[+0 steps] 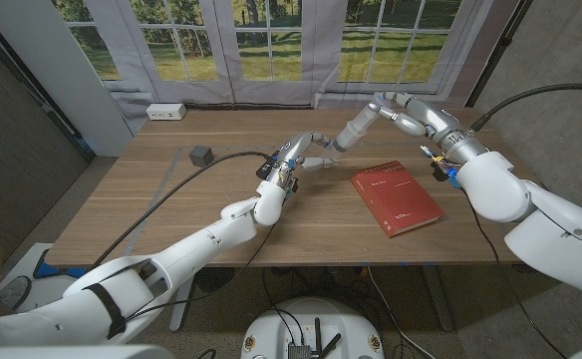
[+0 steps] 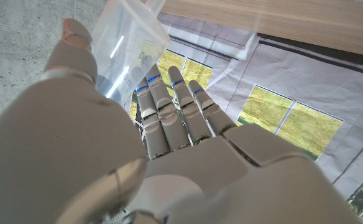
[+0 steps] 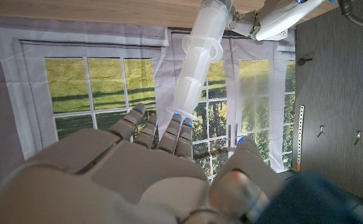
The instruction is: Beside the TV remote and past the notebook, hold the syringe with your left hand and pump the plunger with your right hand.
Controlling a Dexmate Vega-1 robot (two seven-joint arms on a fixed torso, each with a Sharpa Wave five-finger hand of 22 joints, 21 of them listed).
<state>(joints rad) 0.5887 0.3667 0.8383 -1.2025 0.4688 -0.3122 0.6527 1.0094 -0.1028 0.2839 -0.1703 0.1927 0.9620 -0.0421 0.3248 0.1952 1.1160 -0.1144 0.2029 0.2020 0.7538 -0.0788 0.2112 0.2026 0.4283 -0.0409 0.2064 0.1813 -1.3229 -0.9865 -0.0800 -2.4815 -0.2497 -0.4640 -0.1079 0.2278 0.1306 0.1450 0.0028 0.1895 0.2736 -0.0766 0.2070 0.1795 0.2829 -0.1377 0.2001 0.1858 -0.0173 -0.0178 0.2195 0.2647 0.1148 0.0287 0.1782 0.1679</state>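
Above the table point(image 1: 171, 189), we see the left hand point(image 1: 306, 152) gripping the syringe point(image 1: 356, 128) and the right hand point(image 1: 399, 110) holding its plunger end.

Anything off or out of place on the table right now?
Nothing stands out. The syringe is held up between the left hand and right hand; the red notebook lies closed and flat.

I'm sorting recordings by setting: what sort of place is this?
Probably an indoor lab or test room: a plain wooden table facing a creased cloth backdrop printed with white-framed windows, lawn and trees, and a white power strip at the table's far edge.
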